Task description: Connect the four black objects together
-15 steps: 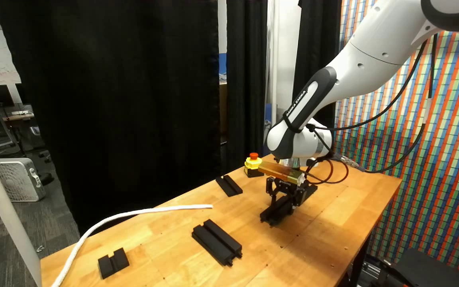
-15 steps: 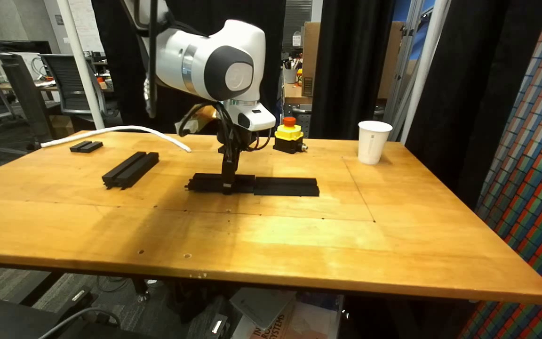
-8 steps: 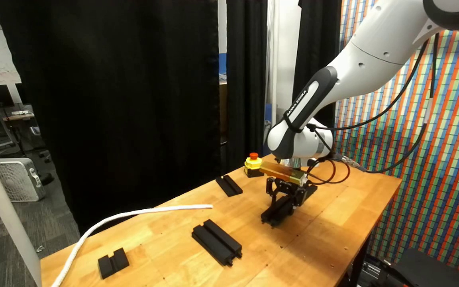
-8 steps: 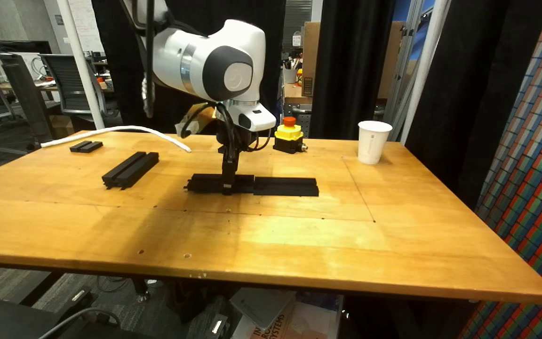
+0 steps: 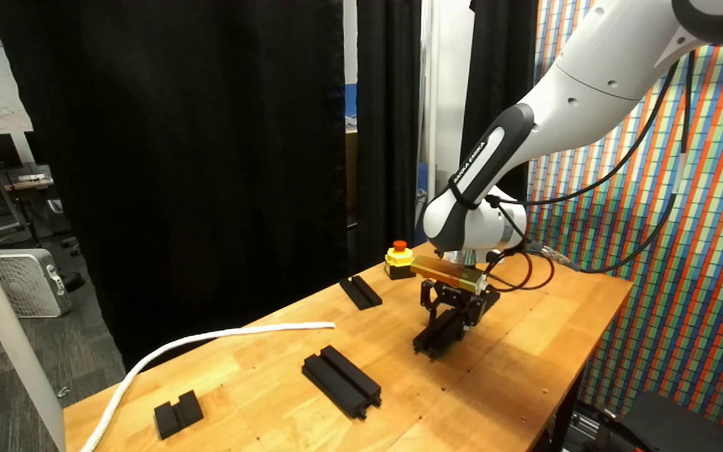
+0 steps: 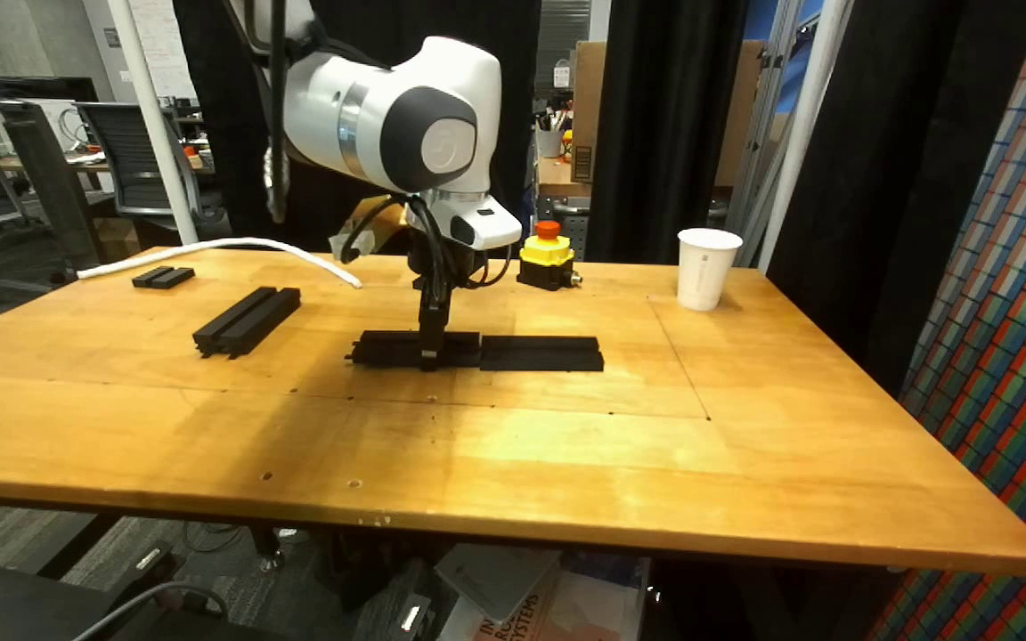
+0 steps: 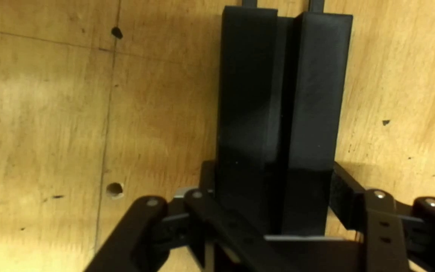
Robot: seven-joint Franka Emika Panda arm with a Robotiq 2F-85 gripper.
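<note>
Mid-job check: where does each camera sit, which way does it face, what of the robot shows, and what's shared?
In an exterior view: raised, near one end of the table, looking along it; arm and gripper at right.
In an exterior view: raised, off the table's long side, facing the black curtains; arm and gripper left of centre.
Wrist view: mounted by the gripper, facing down at the gripped black bar; only the gripper shows, at bottom.
Shared by both exterior views: gripped black bar, loose black bar, emergency stop.

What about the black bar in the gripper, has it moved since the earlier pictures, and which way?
Yes, slightly: in an exterior view, the gripped black bar has shifted left, away from the white cup, which stays put.
</note>
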